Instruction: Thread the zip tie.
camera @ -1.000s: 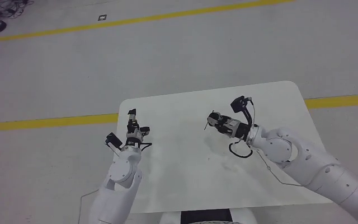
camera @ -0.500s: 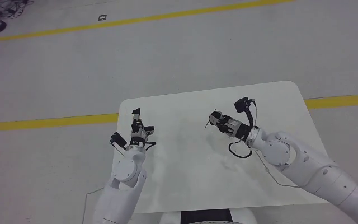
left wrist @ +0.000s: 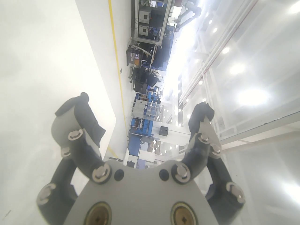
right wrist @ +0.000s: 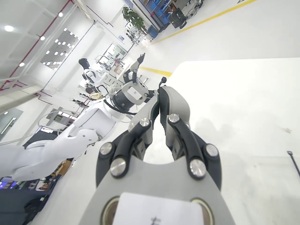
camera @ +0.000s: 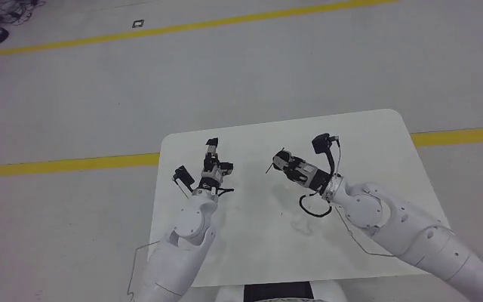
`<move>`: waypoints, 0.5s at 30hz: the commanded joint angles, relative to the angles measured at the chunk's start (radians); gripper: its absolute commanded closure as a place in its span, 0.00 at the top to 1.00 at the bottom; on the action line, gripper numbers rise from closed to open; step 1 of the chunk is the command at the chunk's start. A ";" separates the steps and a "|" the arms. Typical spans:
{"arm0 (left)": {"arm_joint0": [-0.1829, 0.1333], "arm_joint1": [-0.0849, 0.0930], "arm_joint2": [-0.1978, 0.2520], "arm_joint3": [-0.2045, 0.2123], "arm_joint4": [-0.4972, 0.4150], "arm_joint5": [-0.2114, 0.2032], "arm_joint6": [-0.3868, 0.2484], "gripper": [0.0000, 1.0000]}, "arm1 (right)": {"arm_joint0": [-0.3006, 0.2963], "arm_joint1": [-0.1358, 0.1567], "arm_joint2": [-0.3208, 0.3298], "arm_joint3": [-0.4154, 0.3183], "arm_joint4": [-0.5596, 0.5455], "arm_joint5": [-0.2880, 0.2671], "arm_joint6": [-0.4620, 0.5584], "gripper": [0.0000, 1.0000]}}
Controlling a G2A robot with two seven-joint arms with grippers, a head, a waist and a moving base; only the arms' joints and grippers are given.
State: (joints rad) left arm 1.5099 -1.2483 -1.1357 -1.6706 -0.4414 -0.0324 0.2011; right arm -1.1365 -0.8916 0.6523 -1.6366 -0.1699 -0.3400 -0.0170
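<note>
Zip tie [right wrist: 162, 80]: a thin black tip pokes out past the fingertips of the right gripper [right wrist: 160, 94]; those jaws are pressed together on it, held above the white table [camera: 362, 151], roughly over its middle; how much of the tie runs back between the pads cannot be told. 1 more thin black strip [right wrist: 293, 162] with a small head sits at the edge of the right wrist view, seemingly on the tabletop; whether it is a 2nd tie I cannot tell.

Change over 1.0 s: the left gripper [camera: 214, 155] travels from the table's left edge inward; it is now over the tabletop and clearly nearer the right gripper; the right gripper shifts only slightly toward it; the tie stays clamped throughout. Left jaws stand wide apart, nothing between them.

Reading: the 2 grippers are closing the gap for the threading; judged stage is approach, no loop formed yet; the open left gripper looks set to take the free tip, so its alignment with that tip is the critical item; the tip is small and probably flexible, likely to bend away on a skewed contact.

Containers: none in play; the table is the only support, and the clamped tie is not resting on it.
</note>
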 commanded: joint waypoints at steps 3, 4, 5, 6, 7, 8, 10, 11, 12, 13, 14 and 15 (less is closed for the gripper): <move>-0.023 -0.009 0.037 0.024 -0.001 -0.027 -0.011 1.00 | 0.005 -0.015 -0.019 0.003 0.049 0.000 -0.010 0.00; -0.023 -0.009 0.037 0.024 -0.001 -0.027 -0.011 1.00 | 0.007 -0.016 -0.018 0.005 0.042 0.000 -0.011 0.00; -0.023 -0.009 0.037 0.024 -0.001 -0.027 -0.011 1.00 | 0.007 -0.016 -0.018 0.005 0.042 0.000 -0.011 0.00; -0.023 -0.009 0.037 0.024 -0.001 -0.027 -0.011 1.00 | 0.007 -0.016 -0.018 0.005 0.042 0.000 -0.011 0.00; -0.023 -0.009 0.037 0.024 -0.001 -0.027 -0.011 1.00 | 0.007 -0.016 -0.018 0.005 0.042 0.000 -0.011 0.00; -0.023 -0.009 0.037 0.024 -0.001 -0.027 -0.011 1.00 | 0.007 -0.016 -0.018 0.005 0.042 0.000 -0.011 0.00; -0.023 -0.009 0.037 0.024 -0.001 -0.027 -0.011 1.00 | 0.007 -0.016 -0.018 0.005 0.042 0.000 -0.011 0.00; -0.023 -0.009 0.037 0.024 -0.001 -0.027 -0.011 1.00 | 0.007 -0.016 -0.018 0.005 0.042 0.000 -0.011 0.00; -0.023 -0.009 0.037 0.024 -0.001 -0.027 -0.011 1.00 | 0.007 -0.016 -0.018 0.005 0.042 0.000 -0.011 0.00; -0.023 -0.009 0.037 0.024 -0.001 -0.027 -0.011 1.00 | 0.007 -0.016 -0.018 0.005 0.042 0.000 -0.011 0.00; -0.023 -0.009 0.039 0.020 -0.001 -0.035 -0.018 1.00 | 0.004 -0.016 -0.018 0.006 0.046 0.001 -0.012 0.00; -0.020 -0.009 0.043 0.019 0.008 -0.056 -0.039 1.00 | -0.004 -0.018 -0.012 0.013 0.066 0.001 -0.015 0.00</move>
State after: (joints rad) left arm 1.4874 -1.2574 -1.0971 -1.6487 -0.4421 -0.0647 0.1848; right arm -1.1323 -0.9081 0.6352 -1.6298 -0.1244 -0.3396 -0.0294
